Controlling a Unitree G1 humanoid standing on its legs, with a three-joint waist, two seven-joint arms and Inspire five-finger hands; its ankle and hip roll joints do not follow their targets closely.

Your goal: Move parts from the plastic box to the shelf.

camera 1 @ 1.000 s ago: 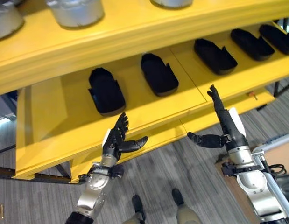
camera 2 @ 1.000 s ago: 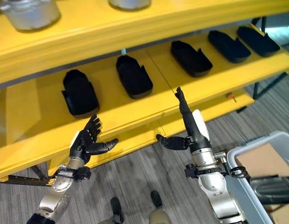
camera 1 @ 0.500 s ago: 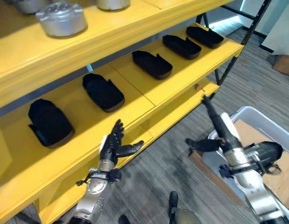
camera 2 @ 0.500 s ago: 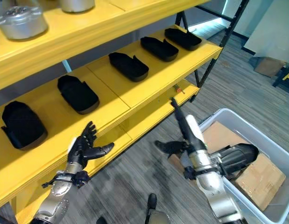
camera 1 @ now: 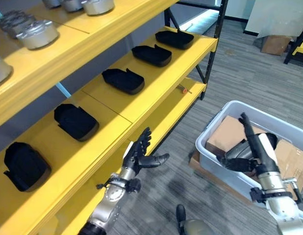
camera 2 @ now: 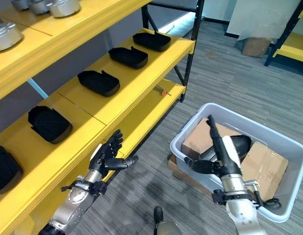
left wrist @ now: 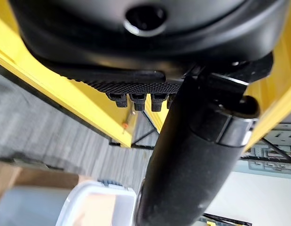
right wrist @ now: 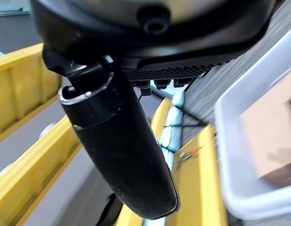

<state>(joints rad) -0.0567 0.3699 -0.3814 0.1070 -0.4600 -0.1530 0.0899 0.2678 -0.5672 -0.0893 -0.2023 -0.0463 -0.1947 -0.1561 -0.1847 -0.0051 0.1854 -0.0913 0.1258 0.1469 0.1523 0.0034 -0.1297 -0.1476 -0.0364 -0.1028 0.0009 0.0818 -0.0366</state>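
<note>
- Whole view has swung off the yellow metal shelf point(camera 1: 141, 93) toward the pale grey plastic box point(camera 2: 283, 147) on the floor to the right. A second ago the shelf filled the picture; now the box sits in full sight. That is the camera turning, not the things moving.
- Left robot hand point(camera 1: 141, 155): hovers just off the front lip of the middle shelf board, fingers straight and spread, thumb out to the side, nothing in it.
- Middle shelf board: a row of black moulded parts point(camera 1: 123, 80), oblong, matte, each with a notched end, spaced apart along the board. They lie as before. Silver-grey round metal castings point(camera 1: 37, 33) stand on the board above.
- Right robot hand point(camera 2: 217, 149): was raised near the shelf edge a second ago; now it is over the near side of the box, fingers straight and pointing up, thumb out, empty.
- Inside the box: brown cardboard cartons point(camera 2: 261, 159), and between them, just behind the right robot hand, a dark rounded part point(camera 2: 239, 143) much like those on the shelf.
- Judgement: one placement looks finished and the robot is turning back for the next pick; the dark part in the box is the likely target.
</note>
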